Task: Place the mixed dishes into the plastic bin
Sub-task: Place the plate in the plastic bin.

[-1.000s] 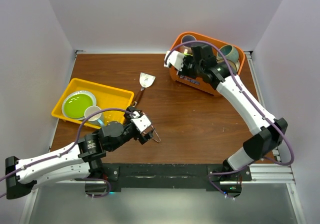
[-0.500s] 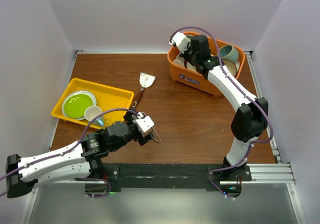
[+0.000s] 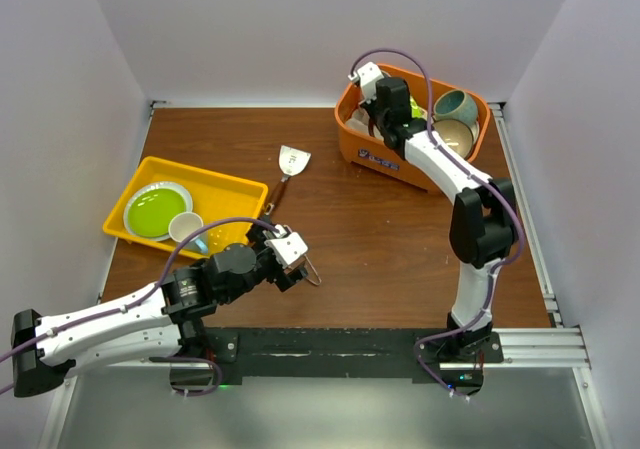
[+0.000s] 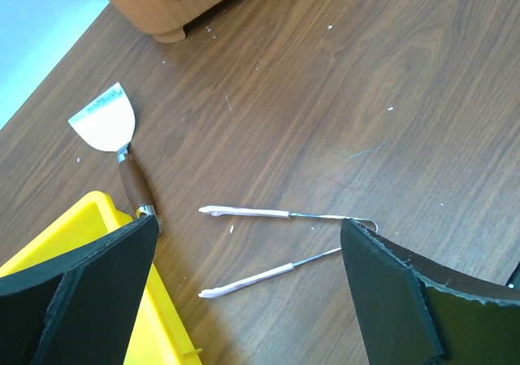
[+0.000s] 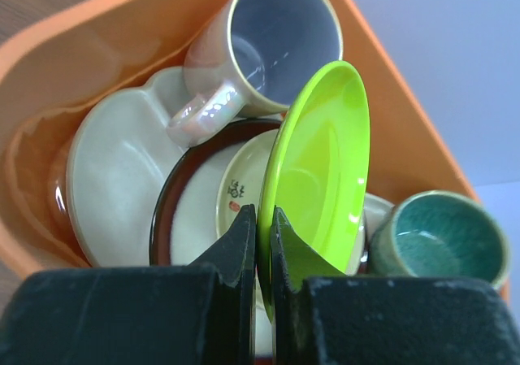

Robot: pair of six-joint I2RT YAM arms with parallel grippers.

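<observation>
In right gripper, lime-green plate

Yellow tray cut off below, plastic bin cropped above, brown-rimmed plate partly hidden

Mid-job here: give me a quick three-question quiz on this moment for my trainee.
1. True or false: the right gripper is shut on the rim of the lime-green plate, held on edge in the deep orange plastic bin.
2. What lies on the brown wooden table between the open fingers of the left gripper? A. thin pink tongs B. a steel fork C. a glass jar
3. Fill in: the shallow plastic tray holding the second green plate and small cream cup is coloured ____.
Key: 1 true; 2 A; 3 yellow.
</observation>
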